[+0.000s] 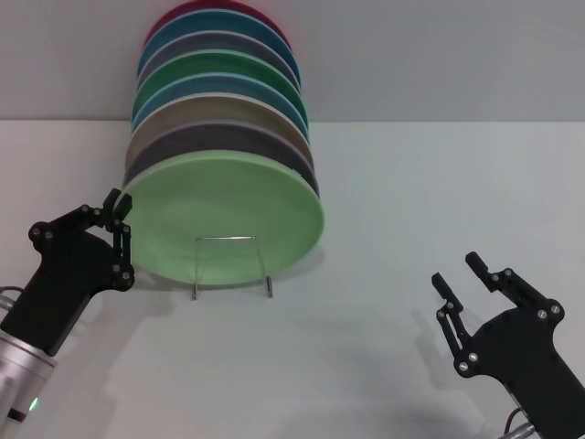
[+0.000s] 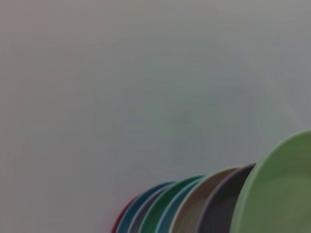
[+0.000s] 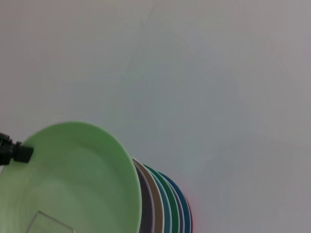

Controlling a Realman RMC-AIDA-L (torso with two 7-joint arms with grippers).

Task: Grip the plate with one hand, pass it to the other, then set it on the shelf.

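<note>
Mint-green plate (image 1: 224, 224) upright at front of the row of plates (image 1: 219, 101) in the shelf (image 1: 232, 265), table (image 1: 393, 201) centre-left, left gripper (image 1: 122, 233) at plate's 9 o'clock rim, grip closed, right gripper (image 1: 460, 274) released, at 4 o'clock, well apart.

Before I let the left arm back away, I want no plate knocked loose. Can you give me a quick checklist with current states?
1. Plate upright at the front of the row: ok.
2. Shelf front loop in front of the plate: ok.
3. Left gripper off the plate's rim: not ok, fingers at its edge.
4. Left gripper open: not ok, still closed.
5. Right gripper open, apart from the plates: ok.
6. Plate's lower edge seated in the shelf: cannot tell.
</note>
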